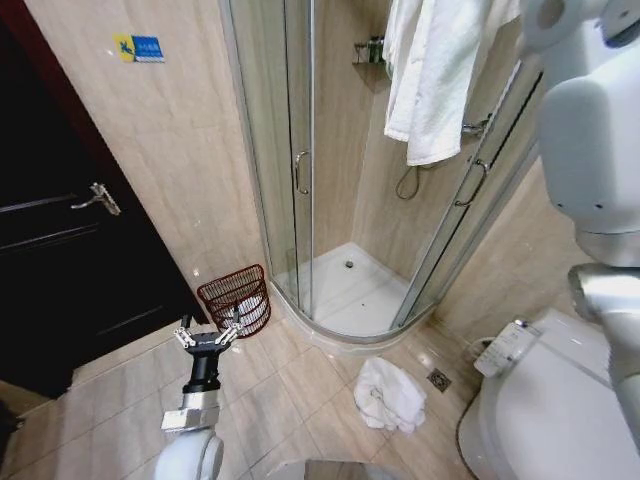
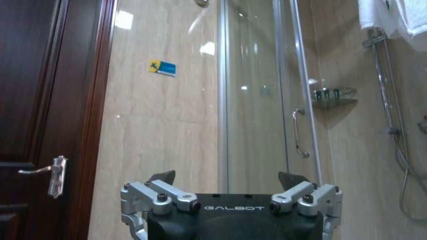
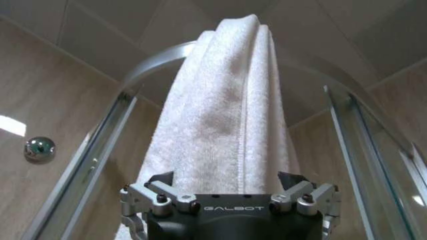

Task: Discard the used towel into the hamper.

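Red-brown open-weave hamper (image 1: pixel 236 298) upright on floor tiles, white towel (image 1: pixel 432 70) hanging above shower

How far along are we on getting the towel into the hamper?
Early stage. The hamper by the shower already holds something white. The right gripper sits against the white towel hanging over the shower enclosure; a firm grasp isn't visible. The left gripper hovers open near the hamper. Carrying and dropping the towel remain. Another towel lies on the floor.

Left hand (image 2: pixel 227 181): bottom centre, fingers spread.
Door handle (image 2: pixel 50 173): lower left.
Shower door (image 2: pixel 267 95): centre-right, glass.
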Controlling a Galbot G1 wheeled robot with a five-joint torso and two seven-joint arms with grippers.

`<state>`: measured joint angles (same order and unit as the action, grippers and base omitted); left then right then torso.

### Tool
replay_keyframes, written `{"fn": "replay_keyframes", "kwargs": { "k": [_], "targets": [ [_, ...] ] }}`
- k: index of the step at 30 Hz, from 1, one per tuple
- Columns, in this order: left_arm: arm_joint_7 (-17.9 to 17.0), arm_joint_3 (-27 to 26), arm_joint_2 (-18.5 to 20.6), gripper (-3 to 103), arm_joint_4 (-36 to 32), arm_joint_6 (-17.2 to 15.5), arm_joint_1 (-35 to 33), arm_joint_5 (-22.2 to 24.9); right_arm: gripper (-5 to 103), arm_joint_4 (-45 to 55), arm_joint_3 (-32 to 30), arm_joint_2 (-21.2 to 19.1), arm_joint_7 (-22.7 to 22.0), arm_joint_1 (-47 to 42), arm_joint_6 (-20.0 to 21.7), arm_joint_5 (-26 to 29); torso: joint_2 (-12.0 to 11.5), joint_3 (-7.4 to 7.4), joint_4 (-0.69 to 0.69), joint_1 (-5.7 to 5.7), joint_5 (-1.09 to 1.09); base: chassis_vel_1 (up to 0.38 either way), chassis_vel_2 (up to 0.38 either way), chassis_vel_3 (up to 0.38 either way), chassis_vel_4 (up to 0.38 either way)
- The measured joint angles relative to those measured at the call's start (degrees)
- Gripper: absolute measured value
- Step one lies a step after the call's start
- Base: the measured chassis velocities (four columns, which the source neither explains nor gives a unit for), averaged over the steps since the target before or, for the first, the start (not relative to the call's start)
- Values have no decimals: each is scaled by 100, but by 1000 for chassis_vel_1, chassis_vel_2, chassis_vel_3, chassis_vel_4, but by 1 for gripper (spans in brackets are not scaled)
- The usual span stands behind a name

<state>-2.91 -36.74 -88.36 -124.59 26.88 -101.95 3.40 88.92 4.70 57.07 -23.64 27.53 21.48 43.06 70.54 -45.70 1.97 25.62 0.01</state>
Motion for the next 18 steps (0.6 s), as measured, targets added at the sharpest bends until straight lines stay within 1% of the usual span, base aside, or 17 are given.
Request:
{"fn": "replay_keyframes", "kwargs": {
  "k": [4,6,9,12,13,14,16,18],
  "targets": [
    [-26,-27,23,100,9,20,-7,14,100,-25,23,8,28,-8,-3,171,0,0,-1,0,1,0,0,0,0],
    [-52,-32,43,100,10,26,-3,19,100,-8,39,80,1,12,59,506,0,0,0,0,-2,0,0,0,0],
    [-64,-37,63,100,-3,27,-2,28,100,-72,53,162,-14,46,80,617,0,0,1,-1,-4,0,0,0,0],
    [-77,-62,85,100,-12,54,-12,54,100,-217,75,228,-13,83,54,613,0,0,1,-1,-1,0,0,0,0],
    [-80,-70,91,100,-12,73,-26,70,103,-262,85,248,-8,94,31,605,0,0,0,0,-2,0,0,0,0],
    [-80,-70,91,100,-12,73,-26,70,103,-262,85,248,-8,94,31,605,0,0,0,0,-2,0,0,0,0],
    [-82,-77,104,100,-12,110,-63,103,96,-325,134,274,-2,97,-51,558,0,1,0,-1,-2,0,0,0,0],
    [-82,-78,111,100,-12,125,-76,113,96,-350,159,284,2,97,-93,524,0,0,0,0,-1,0,0,0,0]
  ]
}}
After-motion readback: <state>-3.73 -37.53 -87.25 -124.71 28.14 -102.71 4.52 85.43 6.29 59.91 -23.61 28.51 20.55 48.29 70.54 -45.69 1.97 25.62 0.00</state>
